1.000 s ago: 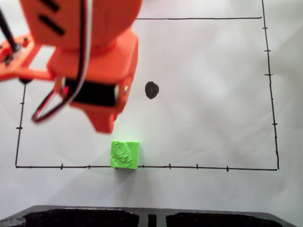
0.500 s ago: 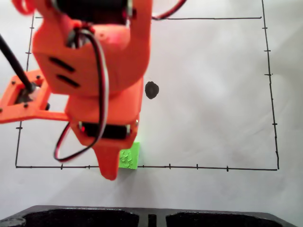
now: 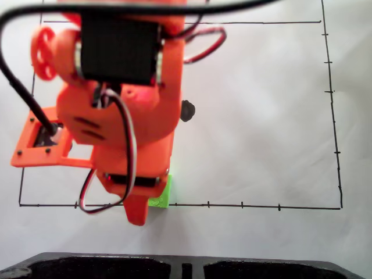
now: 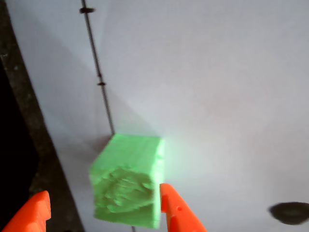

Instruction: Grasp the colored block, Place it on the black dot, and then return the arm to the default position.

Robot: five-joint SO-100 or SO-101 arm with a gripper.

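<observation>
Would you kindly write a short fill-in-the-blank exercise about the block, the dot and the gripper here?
1. The block is coloured ____.
2. In the wrist view, the block sits ____ the gripper's two orange fingertips.
3. The black dot has ____ resting on it.
4. In the fixed view, the block lies on the drawn black ____.

Missing words: green; between; nothing; line

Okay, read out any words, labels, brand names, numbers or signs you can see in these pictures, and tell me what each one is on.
There is no readable text.
The white sheet carries only hand-drawn border lines with tick marks and the black dot.
The green block has an embossed pattern, no letters.
The orange arm and its gripper show no label.
</observation>
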